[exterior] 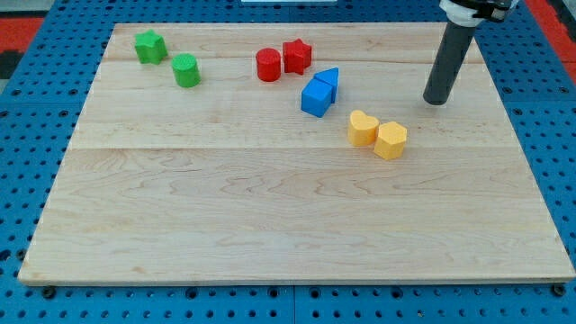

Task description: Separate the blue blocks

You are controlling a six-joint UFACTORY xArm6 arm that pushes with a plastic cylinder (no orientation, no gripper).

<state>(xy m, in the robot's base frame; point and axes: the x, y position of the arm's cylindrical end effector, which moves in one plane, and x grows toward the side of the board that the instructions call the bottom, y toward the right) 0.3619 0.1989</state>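
My tip (436, 101) rests on the wooden board (270, 225) near the view's top right, well apart from every block; it is a bare rod with no fingers to open or close. The blue cube (315, 97) and the blue triangular block (328, 81) touch each other near the board's upper middle, to the view's left of the tip; just beyond them sit a red cylinder (267, 65) and a red star (297, 56). Two yellow blocks, a heart (363, 128) and a hexagon (391, 140), touch below the tip; a green star (150, 46) and a green cylinder (186, 70) lie at the top left.
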